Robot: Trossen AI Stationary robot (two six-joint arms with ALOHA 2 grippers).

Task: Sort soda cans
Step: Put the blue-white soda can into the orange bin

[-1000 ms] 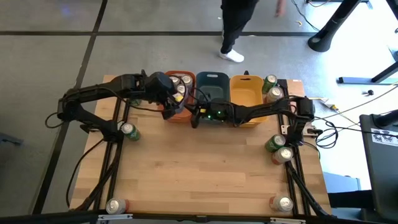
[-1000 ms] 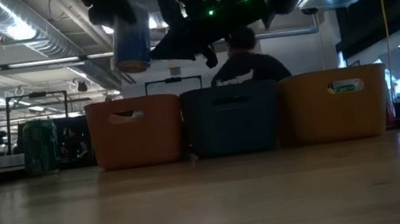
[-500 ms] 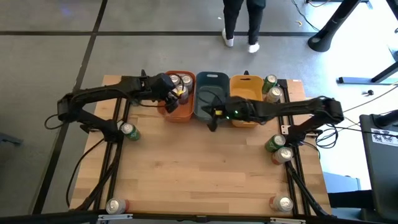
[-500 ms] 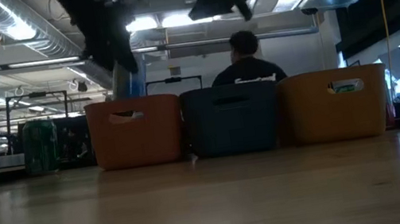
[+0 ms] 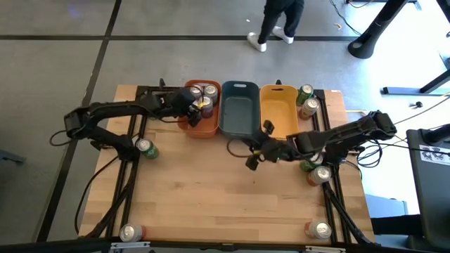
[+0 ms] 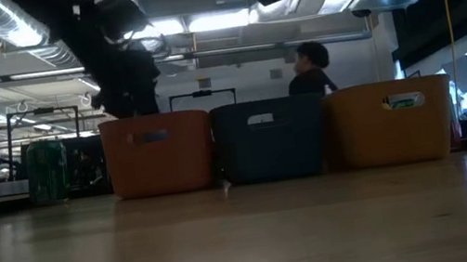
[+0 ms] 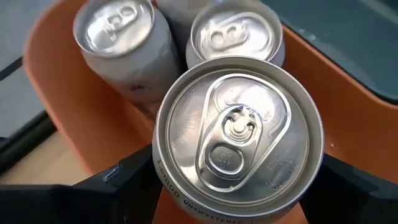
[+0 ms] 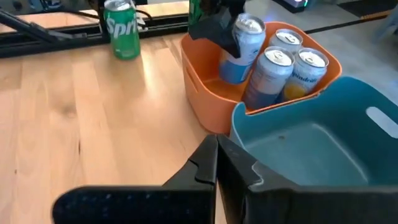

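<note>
Across the wooden surface [image 5: 211,197], three bins line the upper middle of the frame: orange bin [image 5: 208,126], grey-blue bin [image 5: 239,119], yellow bin [image 5: 279,116]. Green soda cans [image 5: 145,147] stand scattered near the edges. A person [image 5: 278,21] walks the grey floor beyond. Left gripper [image 5: 198,109] holds a silver can [image 7: 239,140] between wide jaws inside the orange bin. Right gripper [image 5: 252,161], jaws closed and empty, has pulled back from the bins toward the table's front since a second ago.

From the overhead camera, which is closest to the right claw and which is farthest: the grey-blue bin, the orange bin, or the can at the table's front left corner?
From the right claw, which is shut:
1. Grey-blue bin, middle of the back row.
2. Orange bin, leftmost of the row.
3. Front left corner can, farthest.
</note>
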